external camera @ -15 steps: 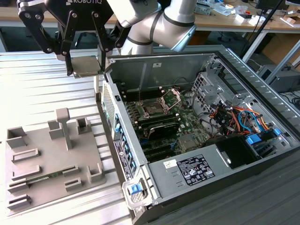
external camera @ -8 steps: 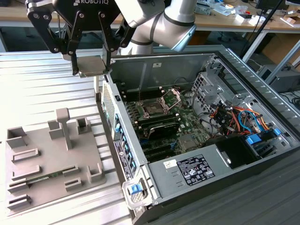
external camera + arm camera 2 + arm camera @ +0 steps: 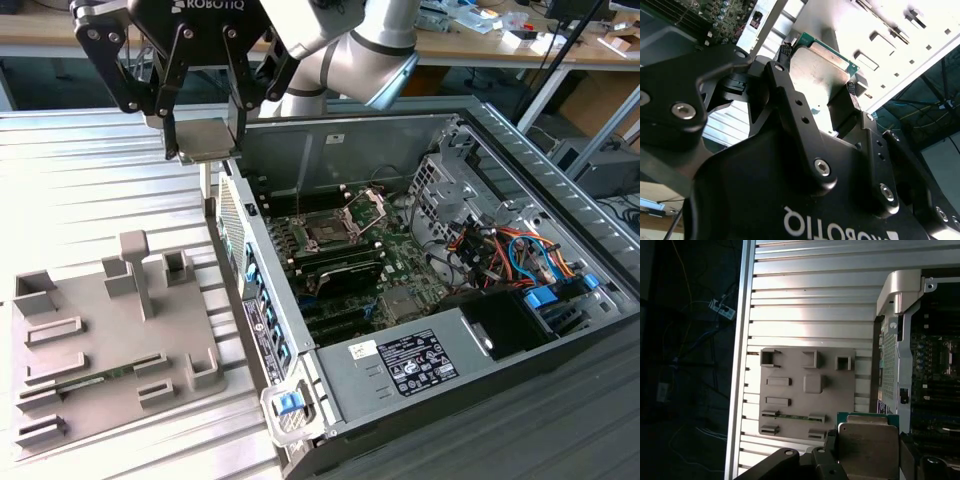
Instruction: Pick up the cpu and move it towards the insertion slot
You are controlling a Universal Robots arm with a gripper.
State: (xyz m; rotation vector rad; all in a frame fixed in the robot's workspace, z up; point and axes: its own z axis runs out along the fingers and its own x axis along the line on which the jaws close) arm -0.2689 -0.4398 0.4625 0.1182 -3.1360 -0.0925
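Fingers: the gripper is closing its fingers on opposite edges of the cpu, and it's gripping firmly.
Cpu: it's hanging level in the air, its pale metal face showing in both wrist views, over the ribbed counter just beside the open computer case's side wall.
Insertion slot: the insertion slot is sitting inside the case with its plate hinged up, well apart from the cpu, towards the exterior view's right.
Tray: the gray fixture tray is lying on the counter and holding the green memory stick.
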